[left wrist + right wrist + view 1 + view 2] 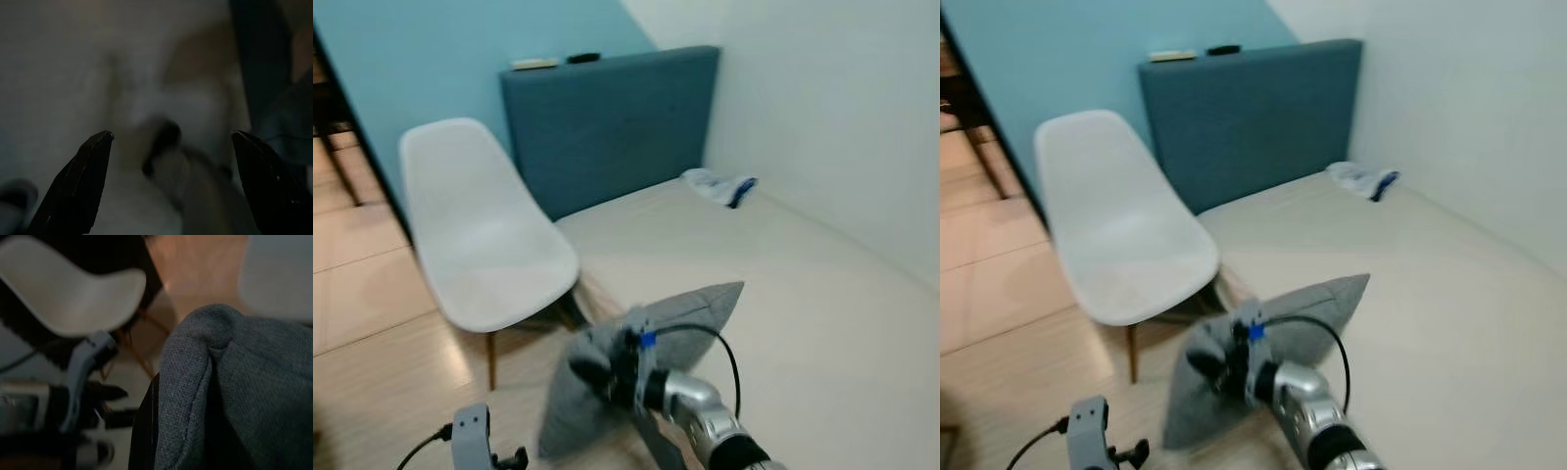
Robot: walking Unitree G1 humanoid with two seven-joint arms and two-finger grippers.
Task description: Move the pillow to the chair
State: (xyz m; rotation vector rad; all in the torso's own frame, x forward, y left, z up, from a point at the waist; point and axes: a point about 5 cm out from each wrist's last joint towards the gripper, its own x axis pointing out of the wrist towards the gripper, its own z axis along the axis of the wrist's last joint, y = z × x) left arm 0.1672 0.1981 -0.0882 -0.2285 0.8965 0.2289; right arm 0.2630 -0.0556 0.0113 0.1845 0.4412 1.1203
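The grey woven-cloth pillow (680, 328) looked coarse and matt, its weave and stitched seam plain in the right wrist view. The white moulded-plastic chair (484, 240) had a smooth shell with a soft sheen, on wooden legs. The dark teal upholstered headboard (607, 122) was matt fabric. The cream bed (773, 294) surface looked smooth and dull. The pale wood-look floor (372, 323) was glossy, catching light. The right claw (602, 372) sat on a polished silver metal arm; the left claw (168, 147) had matt black fingers (80, 188).

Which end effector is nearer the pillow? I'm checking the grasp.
Right. The right end effector is clamped on the grey pillow; the left end effector hangs open, low beside it, apart.
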